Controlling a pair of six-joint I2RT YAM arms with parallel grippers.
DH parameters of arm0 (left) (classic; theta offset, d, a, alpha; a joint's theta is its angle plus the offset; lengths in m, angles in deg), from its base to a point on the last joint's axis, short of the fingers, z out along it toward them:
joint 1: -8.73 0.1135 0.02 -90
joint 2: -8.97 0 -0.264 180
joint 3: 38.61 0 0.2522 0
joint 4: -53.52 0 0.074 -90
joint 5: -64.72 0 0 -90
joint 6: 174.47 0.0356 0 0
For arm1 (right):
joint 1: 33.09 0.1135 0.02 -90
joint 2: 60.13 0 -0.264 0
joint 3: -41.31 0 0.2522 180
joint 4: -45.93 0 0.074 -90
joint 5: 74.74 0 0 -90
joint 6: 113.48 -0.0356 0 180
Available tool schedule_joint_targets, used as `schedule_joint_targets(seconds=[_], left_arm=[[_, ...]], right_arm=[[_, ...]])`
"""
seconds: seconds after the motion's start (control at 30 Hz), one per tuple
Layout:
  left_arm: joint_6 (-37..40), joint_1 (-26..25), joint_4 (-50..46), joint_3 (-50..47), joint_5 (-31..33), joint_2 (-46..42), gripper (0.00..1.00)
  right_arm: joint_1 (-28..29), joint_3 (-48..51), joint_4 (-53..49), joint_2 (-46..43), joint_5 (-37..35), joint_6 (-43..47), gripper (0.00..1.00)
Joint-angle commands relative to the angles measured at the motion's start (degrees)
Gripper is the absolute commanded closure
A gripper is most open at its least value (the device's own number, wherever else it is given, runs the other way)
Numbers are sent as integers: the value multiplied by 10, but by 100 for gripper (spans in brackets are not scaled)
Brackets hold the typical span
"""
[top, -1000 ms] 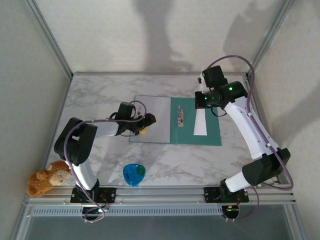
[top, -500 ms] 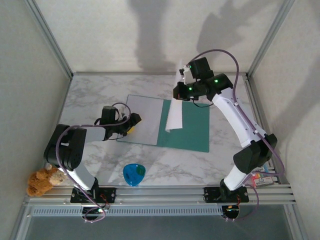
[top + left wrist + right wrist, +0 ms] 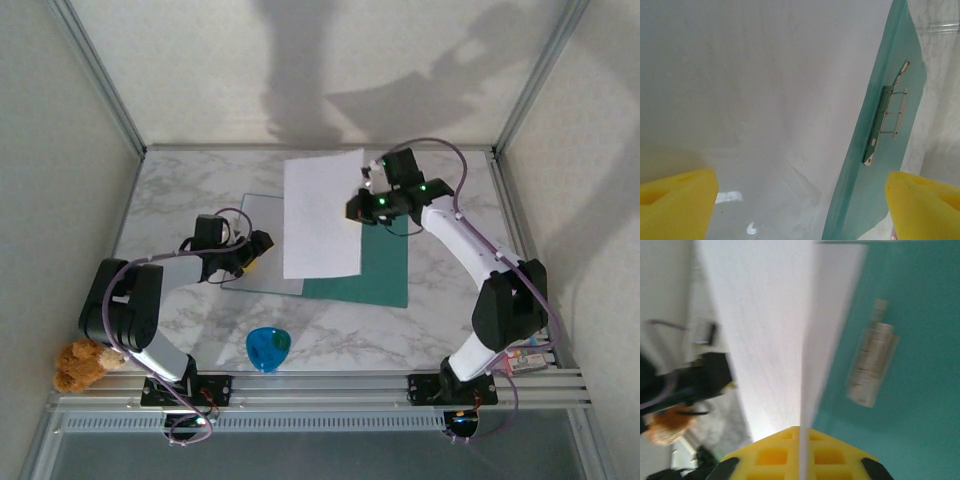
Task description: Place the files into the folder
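Observation:
The folder [image 3: 385,272] lies open on the marble table, teal half to the right and pale cover [image 3: 252,215] to the left. My right gripper [image 3: 362,208] is shut on the right edge of the files [image 3: 320,215], white sheets held up above the folder's middle. In the right wrist view the files [image 3: 765,330] run out from between the yellow pads [image 3: 770,460], above the teal folder [image 3: 920,315] and its metal fastener [image 3: 870,360]. My left gripper [image 3: 255,255] is open at the cover's near left edge. Its yellow fingertips [image 3: 675,200] straddle the pale cover [image 3: 765,100] beside the teal spine [image 3: 875,125].
A small blue cup [image 3: 268,347] stands near the front edge, between the arm bases. A brown teddy bear [image 3: 85,363] sits at the front left corner. Metal frame posts [image 3: 95,75] and pale walls close in the table on three sides.
My right gripper has lowered the files and swung them left, so they now face upward over the folder. The folder has slid left, and my left gripper moved left with it.

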Motion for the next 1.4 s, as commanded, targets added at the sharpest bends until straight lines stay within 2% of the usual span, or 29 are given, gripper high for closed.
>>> schedule_joint_targets(seconds=[0.0, 0.27, 0.53, 0.77, 1.23, 1.37], left_arm=[[21, 6, -54, -12, 14, -7, 13], [36, 6, -76, 1, 14, 0, 14], [42, 7, -86, 8, 13, -1, 14], [45, 7, -90, 13, 13, 0, 14], [55, 9, -103, 25, 17, 16, 15], [53, 10, -102, 25, 15, 15, 15]], right_arm=[[-34, 53, 45, 6, -39, 38, 100], [-62, 101, 53, 57, -74, 68, 100], [-70, 121, 48, 46, -106, 96, 100], [-76, 156, 59, 27, -96, 147, 100], [-86, 159, 49, 19, -93, 188, 100], [-88, 161, 57, 21, -73, 191, 100]])
